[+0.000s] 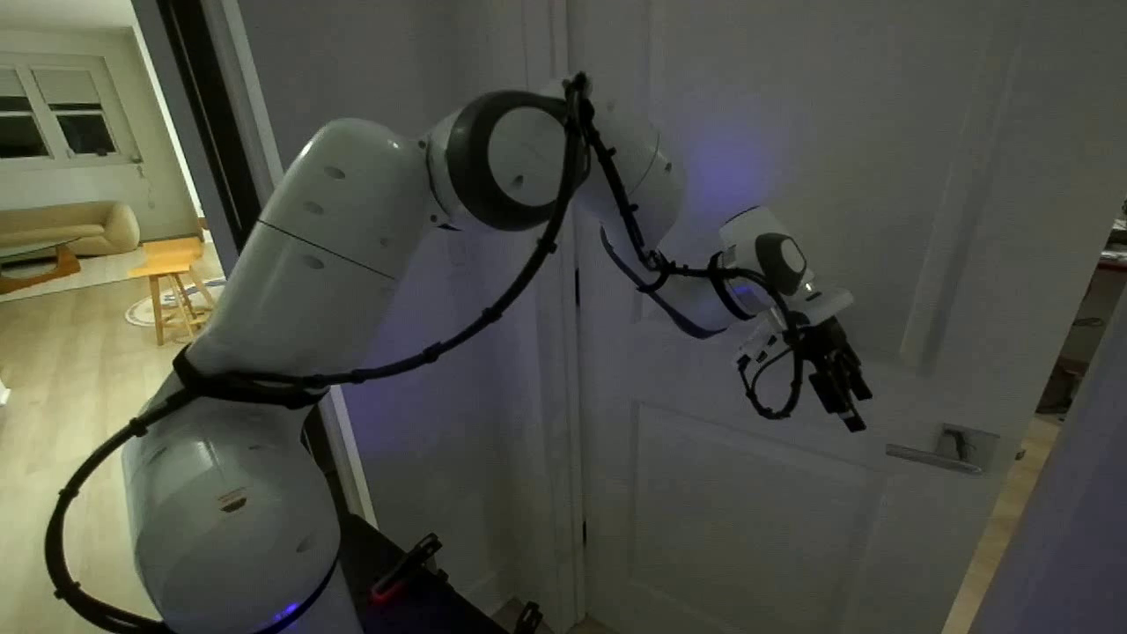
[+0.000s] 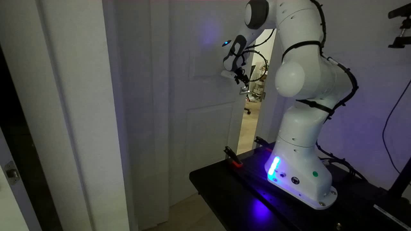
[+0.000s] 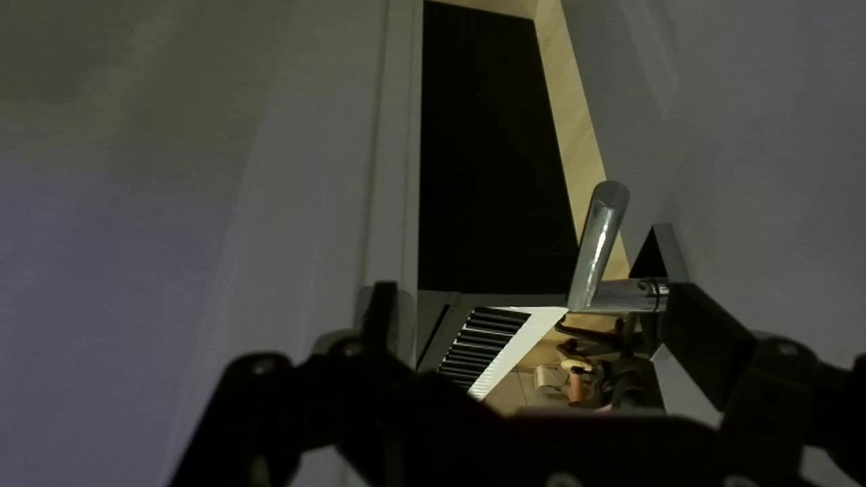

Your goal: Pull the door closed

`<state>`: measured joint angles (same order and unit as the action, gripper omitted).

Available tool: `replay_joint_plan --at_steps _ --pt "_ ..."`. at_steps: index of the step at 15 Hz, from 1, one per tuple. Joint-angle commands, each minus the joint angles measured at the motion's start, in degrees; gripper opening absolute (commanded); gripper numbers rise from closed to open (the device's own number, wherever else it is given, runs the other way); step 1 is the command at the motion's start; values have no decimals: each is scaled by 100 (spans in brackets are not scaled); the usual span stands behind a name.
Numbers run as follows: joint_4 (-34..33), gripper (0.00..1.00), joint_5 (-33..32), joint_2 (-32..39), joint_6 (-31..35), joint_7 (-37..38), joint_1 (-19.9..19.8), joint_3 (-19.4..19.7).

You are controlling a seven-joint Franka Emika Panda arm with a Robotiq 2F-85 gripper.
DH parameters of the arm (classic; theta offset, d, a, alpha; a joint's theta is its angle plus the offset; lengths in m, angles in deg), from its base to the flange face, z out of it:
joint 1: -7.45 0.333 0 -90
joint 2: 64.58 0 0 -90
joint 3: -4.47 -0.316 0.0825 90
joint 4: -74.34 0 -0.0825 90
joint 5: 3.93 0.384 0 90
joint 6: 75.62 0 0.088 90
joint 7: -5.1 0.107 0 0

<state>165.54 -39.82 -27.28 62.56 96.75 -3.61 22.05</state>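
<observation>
Door (image 2: 205,93) is ajar past the far edge of the bench (image 2: 221,187) from here, pincer (image 3: 532,294) spread, gripping nothing, near the lever (image 3: 599,245): I'd centre on it, clamp firmly, then pull slowly along the swing arc.

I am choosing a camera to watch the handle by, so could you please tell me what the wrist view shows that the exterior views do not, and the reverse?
Only the wrist view shows what looks like a piano keyboard past the edge of the white door.

Only the exterior views show the arm and the black clamps; an exterior view also has the beige sofa and the wooden stool.

Both kinds share the door, standing ajar, its silver lever handle, and the gripper, jaws apart.
</observation>
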Motion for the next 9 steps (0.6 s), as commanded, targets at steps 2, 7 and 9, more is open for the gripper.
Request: replay_joint_plan --at_steps 2,7,9 --pt "-786 100 469 777 637 -423 -129 241" --pt "-1338 100 978 1506 1366 -637 -159 575" --pt "-1536 100 1265 1757 1586 -793 -211 656"
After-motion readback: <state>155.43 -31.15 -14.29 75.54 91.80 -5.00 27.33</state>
